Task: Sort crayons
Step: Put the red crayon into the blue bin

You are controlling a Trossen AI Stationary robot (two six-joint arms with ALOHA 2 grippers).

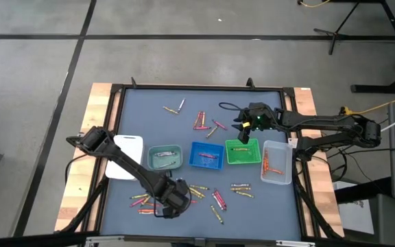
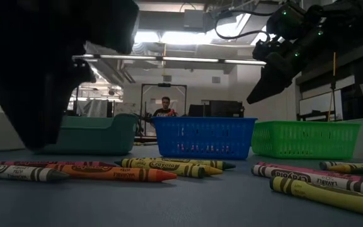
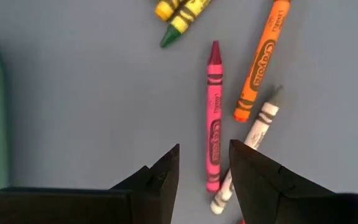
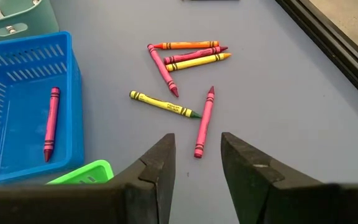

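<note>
Crayons [image 2: 112, 173] marked "Crayola"

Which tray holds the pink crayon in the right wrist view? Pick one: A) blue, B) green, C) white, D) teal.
A: the pink crayon lies inside the blue tray, beside the green tray's corner.
</note>
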